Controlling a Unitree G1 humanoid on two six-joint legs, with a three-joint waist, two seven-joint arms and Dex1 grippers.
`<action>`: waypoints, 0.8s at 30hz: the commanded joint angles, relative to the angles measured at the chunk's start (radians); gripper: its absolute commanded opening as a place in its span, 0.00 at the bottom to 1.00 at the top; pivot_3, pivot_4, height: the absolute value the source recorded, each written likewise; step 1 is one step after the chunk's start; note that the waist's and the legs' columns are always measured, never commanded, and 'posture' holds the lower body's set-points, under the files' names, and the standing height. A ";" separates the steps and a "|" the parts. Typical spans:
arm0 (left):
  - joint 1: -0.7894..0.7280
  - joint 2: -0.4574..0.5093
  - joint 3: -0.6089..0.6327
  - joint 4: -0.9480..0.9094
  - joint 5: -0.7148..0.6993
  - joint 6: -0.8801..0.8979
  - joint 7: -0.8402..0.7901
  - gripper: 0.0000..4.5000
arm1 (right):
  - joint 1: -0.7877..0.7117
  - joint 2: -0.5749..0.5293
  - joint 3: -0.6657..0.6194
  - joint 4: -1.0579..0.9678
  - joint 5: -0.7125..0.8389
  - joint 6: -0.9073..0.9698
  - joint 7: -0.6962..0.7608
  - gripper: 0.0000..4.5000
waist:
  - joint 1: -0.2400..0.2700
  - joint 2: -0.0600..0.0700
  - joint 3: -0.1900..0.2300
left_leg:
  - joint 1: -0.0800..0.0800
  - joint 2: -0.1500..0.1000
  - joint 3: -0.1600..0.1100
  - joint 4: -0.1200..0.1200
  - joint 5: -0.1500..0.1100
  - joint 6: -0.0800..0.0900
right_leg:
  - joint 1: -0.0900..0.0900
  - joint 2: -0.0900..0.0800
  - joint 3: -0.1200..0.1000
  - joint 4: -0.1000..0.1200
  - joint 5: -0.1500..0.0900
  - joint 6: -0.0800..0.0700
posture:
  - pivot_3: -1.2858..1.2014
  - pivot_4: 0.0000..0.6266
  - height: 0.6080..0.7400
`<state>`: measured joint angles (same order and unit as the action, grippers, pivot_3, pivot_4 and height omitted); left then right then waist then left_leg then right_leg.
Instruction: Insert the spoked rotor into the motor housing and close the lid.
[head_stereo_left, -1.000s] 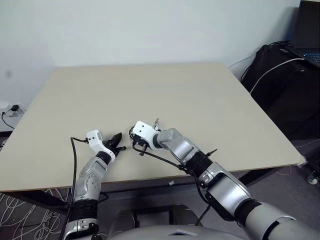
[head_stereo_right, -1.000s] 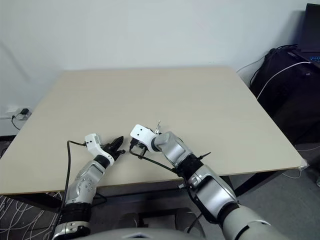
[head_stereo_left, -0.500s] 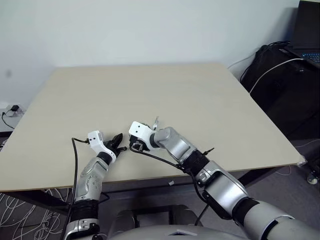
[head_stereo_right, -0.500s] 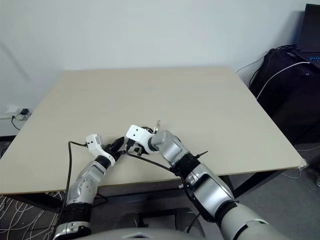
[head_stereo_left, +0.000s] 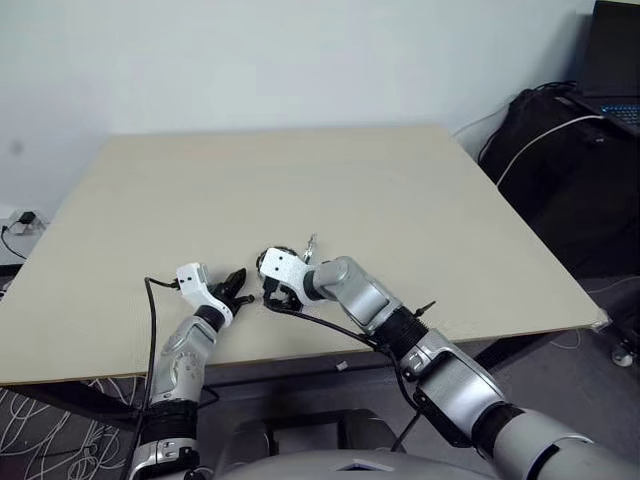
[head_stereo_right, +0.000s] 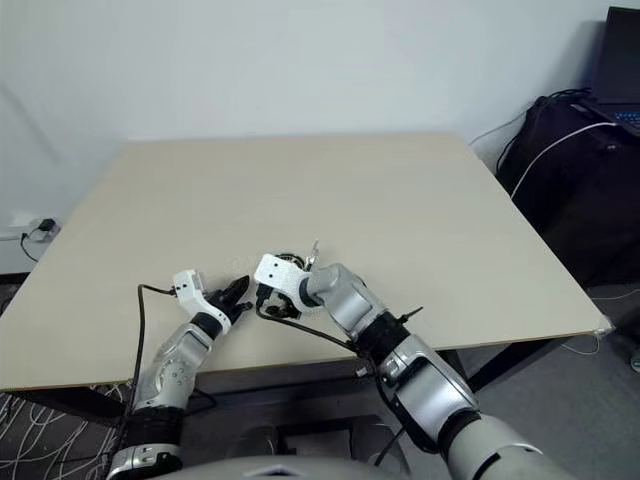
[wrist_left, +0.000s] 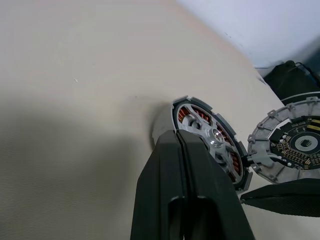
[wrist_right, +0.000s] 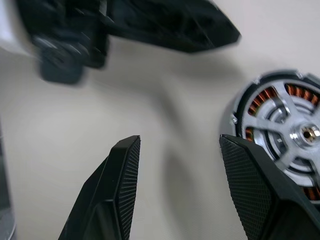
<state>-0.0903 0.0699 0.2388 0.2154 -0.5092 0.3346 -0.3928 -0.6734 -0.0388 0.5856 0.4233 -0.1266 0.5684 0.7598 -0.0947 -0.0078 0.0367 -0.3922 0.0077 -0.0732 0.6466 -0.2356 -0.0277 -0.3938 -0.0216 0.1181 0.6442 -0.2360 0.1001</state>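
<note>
Head view: both grippers meet near the table's (head_stereo_left: 120, 340) near edge, far half bare; left wrist view: left gripper (wrist_left: 186, 150) clenched, empty, beside rotor (wrist_left: 212, 137) seated in housing (wrist_left: 176, 107), lid (wrist_left: 292, 145) just right; right wrist view: right gripper (wrist_right: 180, 150) released, empty.

spoked rotor (wrist_right: 292, 137): I'm seeing shiny silvery metal
table (head_stereo_left: 300, 190): I'm seeing smooth matt beige
right gripper pads (wrist_right: 247, 175): I'm seeing ribbed black
</note>
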 joint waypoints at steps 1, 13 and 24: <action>-0.007 -0.003 0.000 -0.014 -0.001 -0.015 -0.005 0.00 | -0.032 0.028 -0.021 0.000 -0.020 -0.002 -0.052 0.61 | 0.001 0.000 0.000 | 0.000 0.000 0.000 0.000 0.000 0.000 | 0.000 0.000 0.000 0.000 0.000 0.000 | 0.52 0.00 1.00; 0.002 -0.004 0.000 -0.022 -0.007 -0.009 -0.005 0.00 | -0.076 0.076 -0.026 0.098 -0.051 -0.018 -0.118 0.61 | 0.000 0.000 0.000 | 0.000 0.000 0.000 0.000 0.000 0.000 | 0.000 0.000 0.000 0.000 0.000 0.000 | 0.52 0.00 1.00; 0.012 -0.006 -0.004 -0.038 -0.015 -0.001 -0.008 0.00 | -0.119 0.103 -0.043 0.219 -0.065 -0.013 -0.153 0.61 | 0.000 0.000 0.000 | 0.001 0.000 -0.001 0.000 0.000 0.000 | 0.001 0.000 -0.001 0.000 0.000 0.000 | 0.52 0.00 1.00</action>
<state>-0.0713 0.0684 0.2363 0.2161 -0.5146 0.3389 -0.3938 -0.7713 0.0665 0.5697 0.6254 -0.1844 0.5552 0.6189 -0.0944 -0.0078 0.0365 -0.3915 0.0077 -0.0740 0.6469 -0.2352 -0.0283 -0.3930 -0.0218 0.1175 0.6444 -0.2359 0.1001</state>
